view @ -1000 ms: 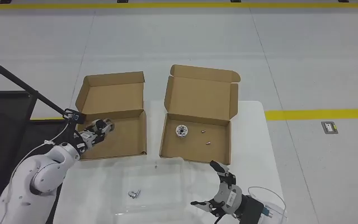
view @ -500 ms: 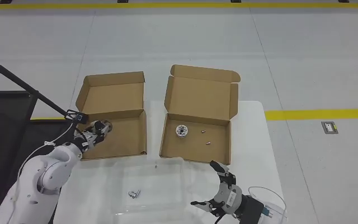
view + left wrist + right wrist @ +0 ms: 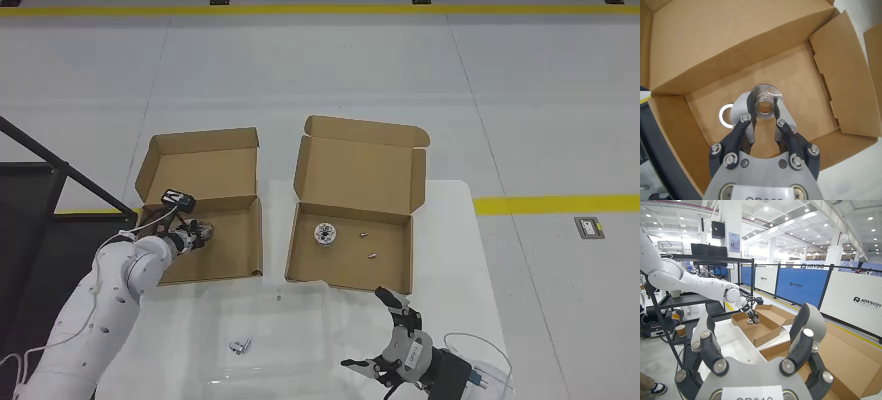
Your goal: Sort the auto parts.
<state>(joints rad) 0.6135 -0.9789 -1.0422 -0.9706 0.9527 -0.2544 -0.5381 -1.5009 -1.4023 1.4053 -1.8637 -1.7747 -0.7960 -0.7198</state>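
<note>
Clamped between the fingers of the left gripper point(image 3: 763, 103), a silver flanged metal bushing point(image 3: 765, 91) hangs low inside the left brown cardboard box point(image 3: 800, 79), beside a flat silver washer point(image 3: 721, 114). It should be lowered until it rests flat, clear of the washer, and only then released. The 2 fingers of the right gripper point(image 3: 756, 315) stand apart.

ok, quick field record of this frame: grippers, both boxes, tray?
left gripper: shut on flanged bushing, over left cardboard box; contact with the box floor unclear
left box contents: flat washer on the floor
right gripper: open, empty, at the table's near edge by the clear tray
right cardboard box: round toothed part, two small fasteners
tray contents: small metal pieces
</note>
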